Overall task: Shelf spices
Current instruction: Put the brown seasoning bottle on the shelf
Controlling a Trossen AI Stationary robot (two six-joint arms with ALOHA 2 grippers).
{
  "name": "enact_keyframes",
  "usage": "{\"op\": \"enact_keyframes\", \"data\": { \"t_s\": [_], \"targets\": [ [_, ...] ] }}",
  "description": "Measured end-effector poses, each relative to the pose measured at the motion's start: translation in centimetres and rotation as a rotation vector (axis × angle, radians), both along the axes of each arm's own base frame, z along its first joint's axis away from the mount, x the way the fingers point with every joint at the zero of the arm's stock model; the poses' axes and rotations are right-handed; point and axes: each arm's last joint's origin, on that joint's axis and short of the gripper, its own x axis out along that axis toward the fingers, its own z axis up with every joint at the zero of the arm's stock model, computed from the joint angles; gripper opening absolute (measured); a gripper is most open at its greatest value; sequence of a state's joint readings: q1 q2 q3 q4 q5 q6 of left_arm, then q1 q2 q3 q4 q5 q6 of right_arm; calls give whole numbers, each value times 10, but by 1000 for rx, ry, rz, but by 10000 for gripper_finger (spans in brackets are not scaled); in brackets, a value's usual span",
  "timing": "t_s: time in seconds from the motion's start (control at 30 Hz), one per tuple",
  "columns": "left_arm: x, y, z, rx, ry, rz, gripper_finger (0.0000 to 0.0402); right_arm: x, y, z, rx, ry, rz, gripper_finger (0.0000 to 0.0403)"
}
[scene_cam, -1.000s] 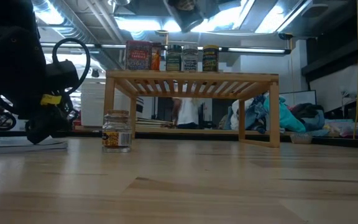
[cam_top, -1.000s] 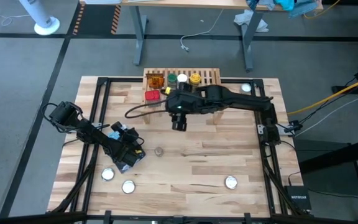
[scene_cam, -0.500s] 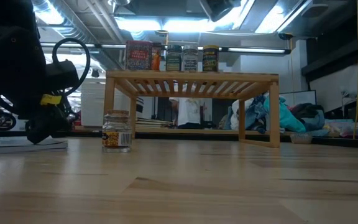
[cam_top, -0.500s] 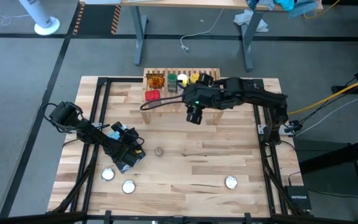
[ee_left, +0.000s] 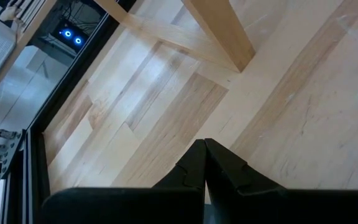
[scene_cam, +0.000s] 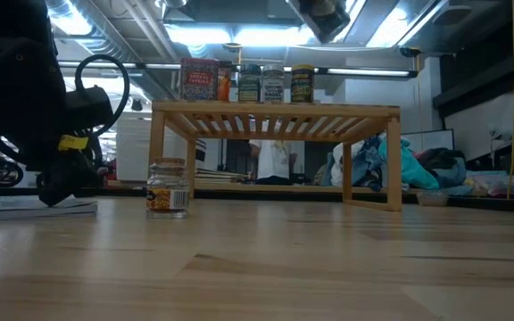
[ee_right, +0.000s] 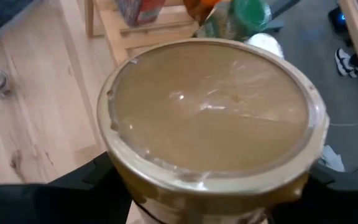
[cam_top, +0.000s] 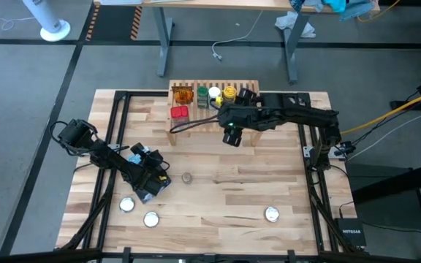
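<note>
Gripping the tan-lidded jar, the right end effector has shifted toward the shelf.

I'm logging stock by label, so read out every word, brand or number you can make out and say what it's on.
"NETGEAR": on the black box on the floor by the table's corner.
Red tin and the jars beside it on the shelf: printed labels, too blurred to read.
Small clear jar on the table: label unreadable.
Tan-lid jar in the right gripper: no text shows.
</note>
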State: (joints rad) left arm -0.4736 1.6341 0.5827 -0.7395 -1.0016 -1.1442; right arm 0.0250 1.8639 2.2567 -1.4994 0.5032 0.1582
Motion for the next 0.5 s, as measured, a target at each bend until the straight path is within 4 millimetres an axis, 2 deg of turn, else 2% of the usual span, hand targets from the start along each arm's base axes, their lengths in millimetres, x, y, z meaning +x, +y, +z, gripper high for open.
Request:
{"op": "enact_keyframes", "data": {
  "t_s": [0.17, 0.5],
  "targets": [
    [0, 0, 0, 0, -1, 0, 0, -2, -2, -18, 22, -39, 2, 283],
    [0, 0, 0, 1, -1, 0, 0, -54, -21, -61, 27, -337, -16, 283]
  ]
}}
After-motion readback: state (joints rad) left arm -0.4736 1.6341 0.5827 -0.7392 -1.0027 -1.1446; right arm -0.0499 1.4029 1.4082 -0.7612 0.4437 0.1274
